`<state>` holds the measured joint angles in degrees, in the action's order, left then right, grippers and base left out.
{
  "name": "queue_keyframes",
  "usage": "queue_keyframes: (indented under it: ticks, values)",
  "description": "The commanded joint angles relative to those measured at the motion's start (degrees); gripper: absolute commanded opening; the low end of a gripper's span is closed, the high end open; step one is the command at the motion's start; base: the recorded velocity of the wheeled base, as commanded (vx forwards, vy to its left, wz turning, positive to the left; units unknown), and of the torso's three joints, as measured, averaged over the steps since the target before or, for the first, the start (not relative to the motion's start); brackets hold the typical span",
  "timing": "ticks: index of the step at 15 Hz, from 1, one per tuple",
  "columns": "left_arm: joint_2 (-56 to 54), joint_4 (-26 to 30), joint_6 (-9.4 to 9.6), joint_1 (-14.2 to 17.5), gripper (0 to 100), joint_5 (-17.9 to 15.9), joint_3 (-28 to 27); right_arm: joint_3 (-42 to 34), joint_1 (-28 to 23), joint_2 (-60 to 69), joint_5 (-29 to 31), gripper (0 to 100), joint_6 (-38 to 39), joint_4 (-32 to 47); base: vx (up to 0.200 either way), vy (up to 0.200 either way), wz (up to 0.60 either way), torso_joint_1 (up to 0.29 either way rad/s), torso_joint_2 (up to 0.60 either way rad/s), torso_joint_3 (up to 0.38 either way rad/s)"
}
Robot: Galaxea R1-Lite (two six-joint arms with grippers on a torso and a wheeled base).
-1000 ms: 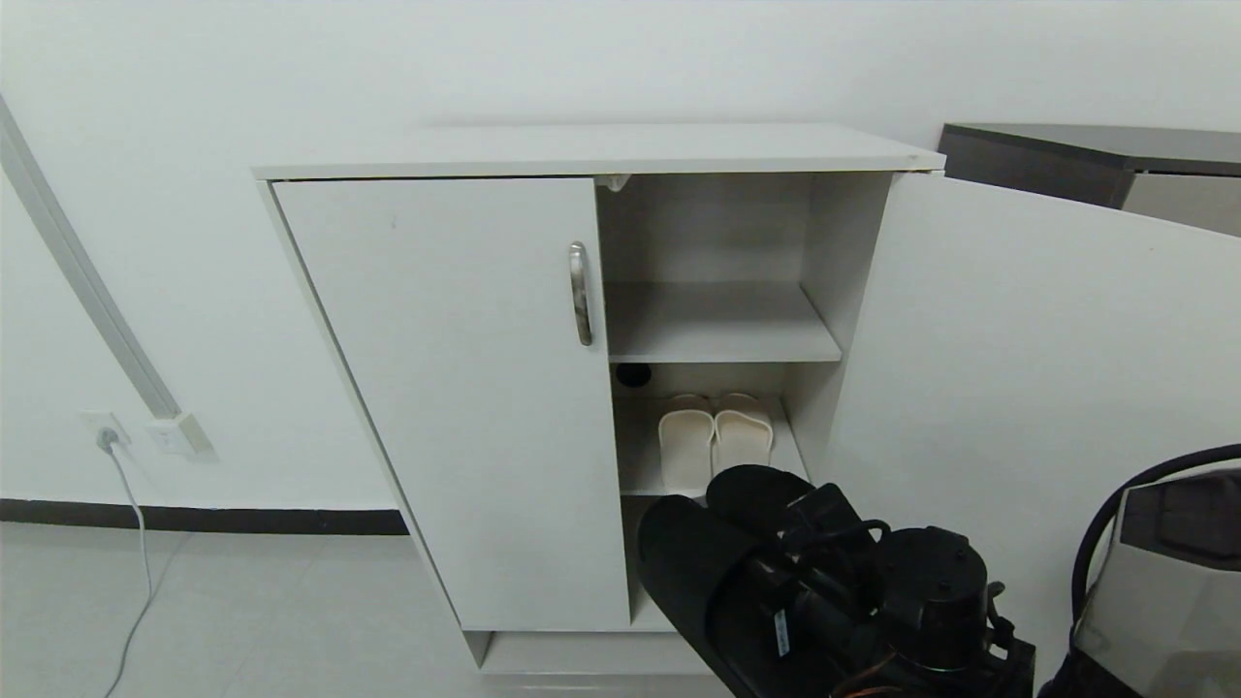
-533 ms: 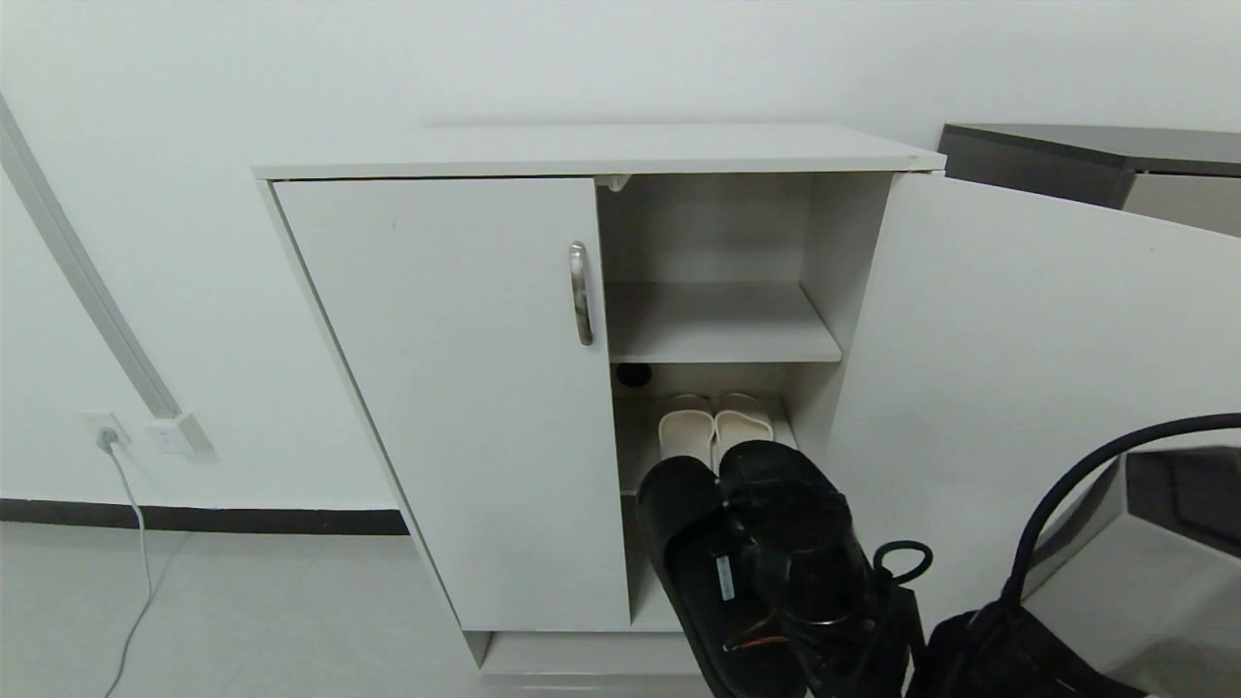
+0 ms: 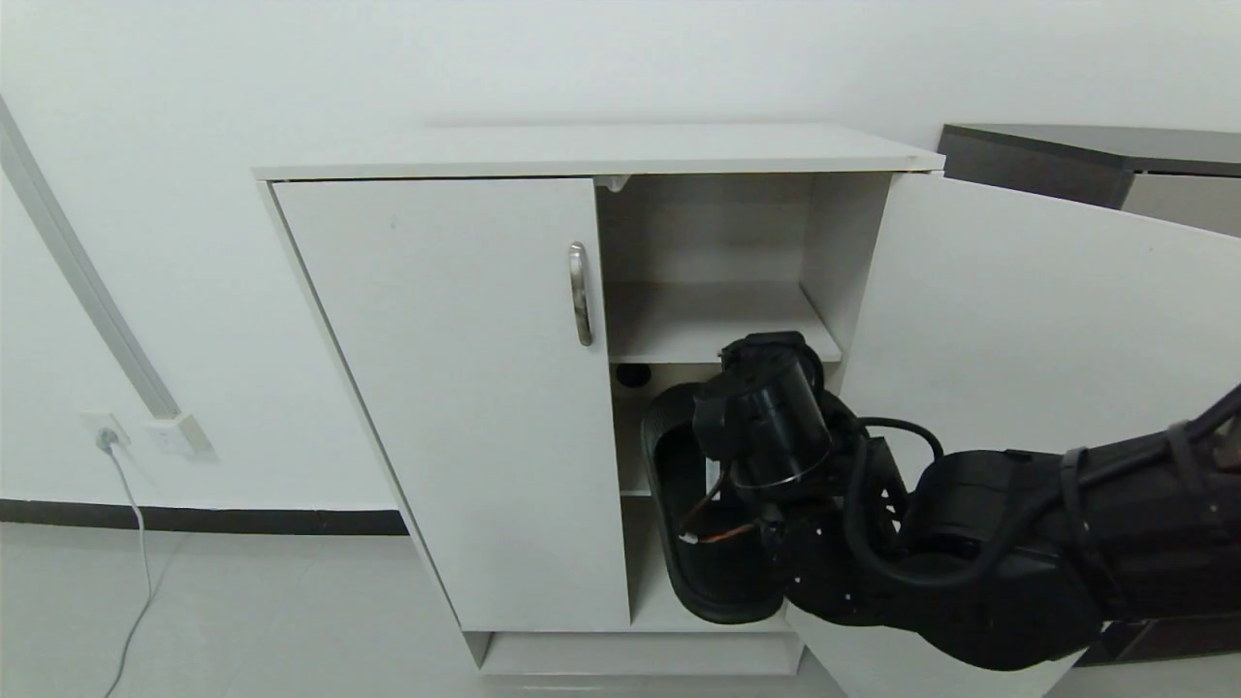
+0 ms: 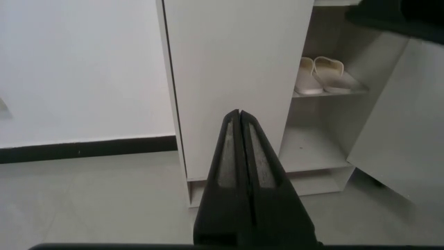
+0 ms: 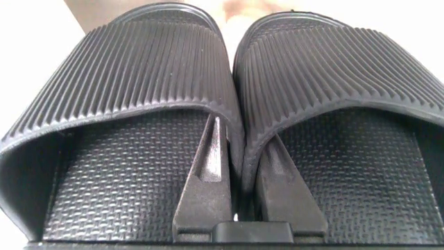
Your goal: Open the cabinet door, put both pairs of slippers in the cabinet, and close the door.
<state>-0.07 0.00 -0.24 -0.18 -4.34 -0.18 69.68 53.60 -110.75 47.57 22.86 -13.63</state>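
The white cabinet (image 3: 456, 388) has its left door shut and its right door (image 3: 1018, 320) swung wide. My right gripper (image 5: 241, 142) is shut on the black slippers (image 5: 159, 76), pinching the two inner side walls together. In the head view the black slippers (image 3: 693, 504) hang tilted in the cabinet opening, toes toward the inside, in front of the middle shelf. A white pair of slippers (image 4: 322, 75) lies side by side on that middle shelf. My left gripper (image 4: 239, 125) is shut with nothing in it, low over the floor in front of the closed door.
The upper shelf (image 3: 717, 325) and the bottom shelf (image 4: 305, 149) are bare. A metal handle (image 3: 579, 293) sits on the closed door. A wall socket with a cable (image 3: 107, 431) is at the left; a dark cabinet (image 3: 1096, 155) stands behind the open door.
My right arm has lifted the black slippers up and forward into the cabinet opening, where they now cover the white pair in the head view. The cabinet doors have not moved.
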Motion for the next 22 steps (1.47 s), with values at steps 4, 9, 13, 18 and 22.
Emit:
queue_keyframes:
  ticks: [4,9,13,18,22]
  values:
    - [0.07,0.00,-0.02,0.01,0,0.03,0.01,4.76,-1.75,-0.08,0.07,0,-1.15,0.01,0.000,0.000,0.00,0.000,0.00,0.000]
    - [0.07,0.00,-0.02,0.01,0,0.03,0.01,5.20,-2.19,-0.61,-0.19,0,-1.24,-0.08,0.000,0.000,0.00,0.000,0.00,0.000]
    - [0.07,0.00,-0.02,0.01,0,0.03,0.01,5.82,-2.10,-0.87,-0.28,0,-1.50,0.01,0.150,0.000,0.00,-0.001,0.00,0.004]
    - [0.07,0.00,-0.02,0.01,0,0.03,0.01,5.90,-2.19,-1.57,-0.19,0,-1.50,-0.08,0.200,0.000,0.00,0.000,0.00,0.001]
    - [0.07,0.00,-0.02,0.01,0,0.03,0.01,6.87,-2.19,-2.72,-0.19,0,-2.64,-0.17,0.200,0.000,0.00,0.001,0.00,0.000]
